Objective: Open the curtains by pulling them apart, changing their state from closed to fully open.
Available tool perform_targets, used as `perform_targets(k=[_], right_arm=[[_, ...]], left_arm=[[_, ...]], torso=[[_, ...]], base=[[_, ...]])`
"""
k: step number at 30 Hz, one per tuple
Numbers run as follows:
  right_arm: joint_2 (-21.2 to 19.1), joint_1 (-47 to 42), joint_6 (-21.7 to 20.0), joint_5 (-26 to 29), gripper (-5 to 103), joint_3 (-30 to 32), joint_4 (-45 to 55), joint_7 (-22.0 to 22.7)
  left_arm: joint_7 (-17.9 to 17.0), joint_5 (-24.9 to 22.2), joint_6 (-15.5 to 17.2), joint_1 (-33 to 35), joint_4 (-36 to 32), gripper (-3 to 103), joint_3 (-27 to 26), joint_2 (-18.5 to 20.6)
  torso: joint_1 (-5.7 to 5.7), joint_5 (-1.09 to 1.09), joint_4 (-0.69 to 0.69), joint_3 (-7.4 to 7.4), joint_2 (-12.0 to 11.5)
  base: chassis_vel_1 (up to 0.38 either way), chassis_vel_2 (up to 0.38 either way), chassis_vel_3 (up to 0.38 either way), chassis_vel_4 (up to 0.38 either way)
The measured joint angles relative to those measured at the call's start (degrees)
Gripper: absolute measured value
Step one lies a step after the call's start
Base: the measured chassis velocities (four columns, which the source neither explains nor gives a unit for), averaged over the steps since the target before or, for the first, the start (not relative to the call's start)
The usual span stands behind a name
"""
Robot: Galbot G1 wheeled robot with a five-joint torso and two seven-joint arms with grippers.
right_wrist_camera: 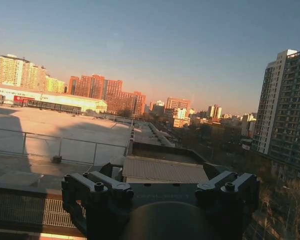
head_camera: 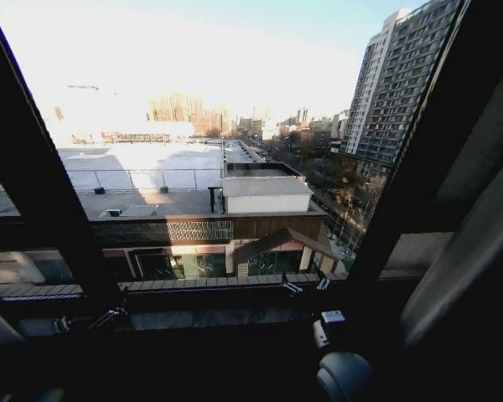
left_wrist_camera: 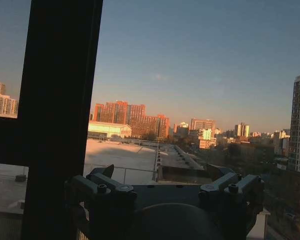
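Head view faces a bare window [head_camera: 235, 167] with dark frame posts [head_camera: 42, 193] either side; curtains possibly the dim grey band [head_camera: 461, 251] at right, hard to confirm. Left gripper [left_wrist_camera: 165, 192] and right gripper [right_wrist_camera: 160, 192] both spread, empty.

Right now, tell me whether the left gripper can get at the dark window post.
Probably yes. The left gripper is open and holds nothing, and the post stands just beside one finger with nothing between them. How far ahead it is, I cannot tell.
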Motion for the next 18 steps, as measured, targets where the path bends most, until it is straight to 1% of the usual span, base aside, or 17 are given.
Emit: perform_targets(k=[8, 18], right_arm=[[0.44, 0.03, 0.67, -1.28, 100, -0.79, -0.8, -0.02], [0.36, 0.47, 0.94, -1.41, 100, -1.11, -1.31, -0.03]], left_arm=[[0.01, -0.11, 0.0, -0.09, 0.0, 100, -0.13, 0.22], [0.01, -0.16, 0.0, -0.45, 0.0, 100, -0.16, 0.07]], torso=[[0.0, 0.0, 0.0, 0.0, 0.0], [-0.01, 0.0, 0.0, 0.0, 0.0]], base=[[0.355, 0.362, -0.363, -0.348], [0.355, 0.349, -0.356, -0.348]])
